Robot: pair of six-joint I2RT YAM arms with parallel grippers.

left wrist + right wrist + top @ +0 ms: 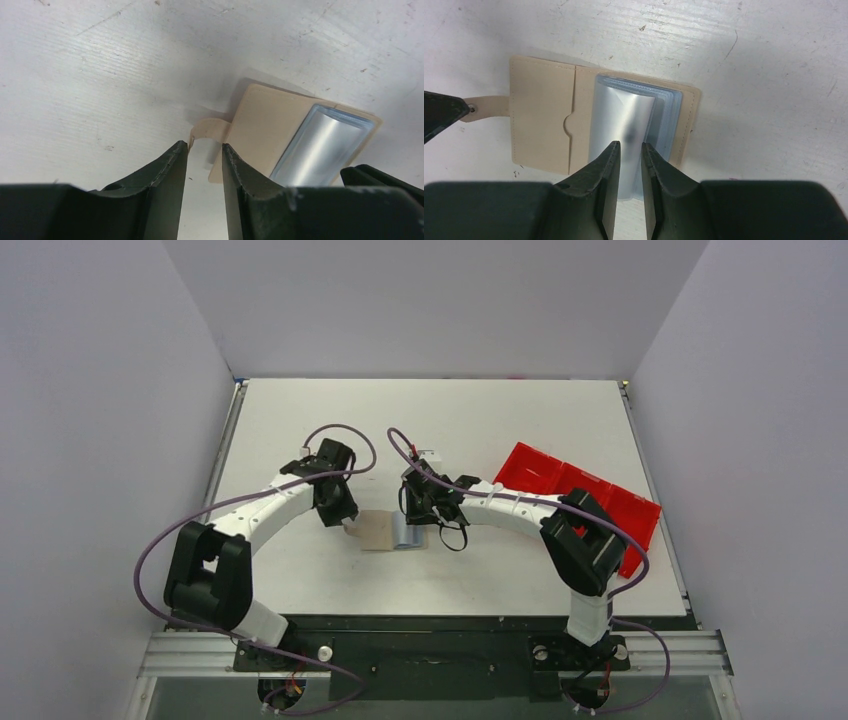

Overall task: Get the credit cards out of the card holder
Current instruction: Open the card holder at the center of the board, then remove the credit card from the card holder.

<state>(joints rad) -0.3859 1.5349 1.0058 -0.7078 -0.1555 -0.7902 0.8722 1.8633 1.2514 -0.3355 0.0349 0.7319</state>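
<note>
Open card holder [541, 120] lies flat on the table [450, 410], bare surface beyond its far edge, red tray [580, 485] well apart. Jaws of right gripper [630, 146] narrow, unclamped over the bowed credit cards [624, 115]; jaws of left gripper [205, 146] slightly apart at the strap [210, 127] tip, unclamped
</note>
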